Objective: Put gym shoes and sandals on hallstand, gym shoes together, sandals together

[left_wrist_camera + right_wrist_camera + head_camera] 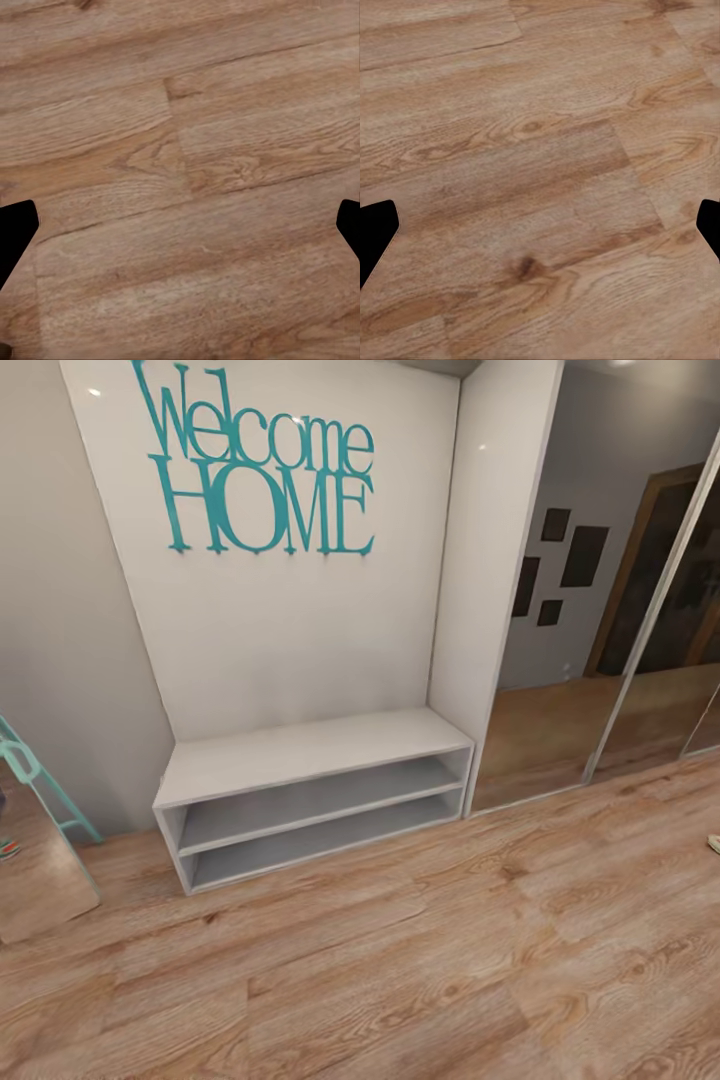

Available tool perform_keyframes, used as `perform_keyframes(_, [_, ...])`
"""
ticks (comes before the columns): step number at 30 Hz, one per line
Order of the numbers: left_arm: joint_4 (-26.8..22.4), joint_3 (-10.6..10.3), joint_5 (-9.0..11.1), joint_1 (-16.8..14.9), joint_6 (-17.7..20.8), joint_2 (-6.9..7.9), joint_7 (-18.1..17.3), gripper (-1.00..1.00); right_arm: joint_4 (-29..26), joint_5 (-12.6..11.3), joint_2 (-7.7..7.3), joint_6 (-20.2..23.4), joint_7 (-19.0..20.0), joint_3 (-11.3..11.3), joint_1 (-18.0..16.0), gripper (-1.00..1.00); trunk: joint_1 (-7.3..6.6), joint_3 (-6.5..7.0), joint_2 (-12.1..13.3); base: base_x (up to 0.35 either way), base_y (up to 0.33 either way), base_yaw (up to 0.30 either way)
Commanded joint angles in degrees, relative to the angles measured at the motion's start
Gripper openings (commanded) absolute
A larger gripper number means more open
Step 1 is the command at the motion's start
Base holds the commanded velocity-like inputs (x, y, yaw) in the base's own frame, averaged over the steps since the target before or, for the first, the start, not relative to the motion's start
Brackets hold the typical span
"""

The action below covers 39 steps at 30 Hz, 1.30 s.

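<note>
The low white-grey hallstand with two open shelves (310,800) stands bare at the far wall on the warm brown wood-plank corridor floor (400,980). A pale sliver at the far-right edge (714,844) may be a shoe; I cannot tell. Sneakers should be light and semi-stiff, best pinched at the heel collar. The left tool (180,225) and right tool (540,225) both hang spread apart over smooth planks.

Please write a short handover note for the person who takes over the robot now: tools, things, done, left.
Left tool: open, holds nothing, above bare wood floor.
Right tool: open, holds nothing, above the same floor.
Hallstand: straight ahead in the head view, its top and both shelves bare.
A pale item lies at the right edge, too cut off to identify.
Done: nothing on the rack.
Left: find and rack all four shoes, in pairs.
</note>
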Motion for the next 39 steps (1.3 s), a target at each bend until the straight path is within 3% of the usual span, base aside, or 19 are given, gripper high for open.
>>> perform_keyframes(1, [0.06, 0.04, 0.18, -0.05, -0.19, -0.01, -0.02, 1.00, 0.02, -0.02, 0.00, -0.17, -0.03, 0.00, -0.02, 1.00, 0.00, 0.01, -0.03, 0.000, 0.000, 0.220])
perform_keyframes(39, [0.05, 0.12, 0.26, -0.05, -0.19, 0.14, 0.07, 1.00, 0.02, 0.02, 0.00, -0.17, -0.03, 0.03, -0.02, 1.00, 0.00, 2.30, -0.03, 0.004, 0.000, 0.220])
